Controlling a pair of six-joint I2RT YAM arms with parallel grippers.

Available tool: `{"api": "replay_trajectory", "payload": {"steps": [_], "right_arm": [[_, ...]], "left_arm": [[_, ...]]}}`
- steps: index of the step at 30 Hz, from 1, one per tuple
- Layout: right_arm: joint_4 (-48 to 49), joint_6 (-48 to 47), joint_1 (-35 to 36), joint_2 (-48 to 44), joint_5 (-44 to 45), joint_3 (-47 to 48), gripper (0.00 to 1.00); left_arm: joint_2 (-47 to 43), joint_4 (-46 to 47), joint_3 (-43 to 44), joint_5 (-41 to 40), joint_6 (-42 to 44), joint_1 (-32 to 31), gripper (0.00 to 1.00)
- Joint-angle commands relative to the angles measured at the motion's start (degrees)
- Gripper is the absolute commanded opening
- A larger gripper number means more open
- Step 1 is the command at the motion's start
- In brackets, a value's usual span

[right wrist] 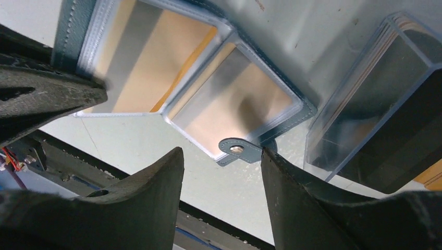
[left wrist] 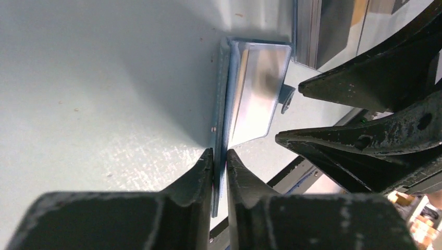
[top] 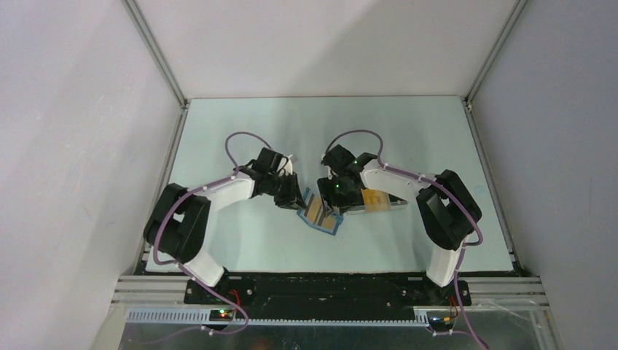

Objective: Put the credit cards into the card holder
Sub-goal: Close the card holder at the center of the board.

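The blue card holder [top: 321, 216] lies open on the table between my two grippers. My left gripper [left wrist: 220, 156] is shut on the thin edge of its blue cover [left wrist: 225, 99]; in the top view this gripper [top: 297, 205] sits at the holder's left corner. Yellow-orange credit cards [right wrist: 156, 52] show through the holder's clear pockets [right wrist: 237, 99]. My right gripper [right wrist: 221, 159] hangs open just above the holder's snap tab [right wrist: 237, 149], with nothing between its fingers. More credit cards, dark ones [right wrist: 396, 140], stand in a clear tray.
The clear plastic tray [top: 377, 201] stands directly right of the holder, under my right arm, with an orange card [top: 374, 198] showing in it. Grey walls close in the table [top: 240, 131] on three sides. The black rail of the arm bases [top: 328, 288] runs along the near edge.
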Motion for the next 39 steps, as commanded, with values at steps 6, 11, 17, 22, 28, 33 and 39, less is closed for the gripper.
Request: {"api": "replay_trajectory", "payload": {"steps": [6,11,17,22,28,33,39], "right_arm": [[-1.55,-2.4,1.76,3.3,4.32,7.91,0.61],[-1.96,-2.73,3.84,7.03,6.09,14.13,0.63],[-5.63,-3.12,5.45,15.01,9.65,23.79,0.63],[-6.88,-3.96,5.95,18.52,9.54,27.28,0.62],[-9.12,-4.09,6.01,19.07,10.54,26.78,0.6],[-9.74,-4.33,5.97,16.39,11.8,24.91,0.57],[-9.68,-4.16,4.78,15.43,9.8,22.86,0.49]], "left_arm": [[-8.98,-5.56,0.05,-10.27,0.17,-0.1,0.04],[-12.87,-12.21,0.32,-17.14,1.66,-0.02,0.03],[-14.76,-14.44,-0.63,-20.75,0.37,0.0,0.01],[-16.61,-15.39,-1.04,-24.08,-1.67,0.0,0.0],[-17.71,-16.27,-0.67,-26.25,-3.46,-0.06,0.0],[-17.86,-17.61,-0.12,-28.55,-3.57,-0.24,0.0],[-16.18,-18.93,0.61,-30.57,-3.08,-1.43,0.0]]}}
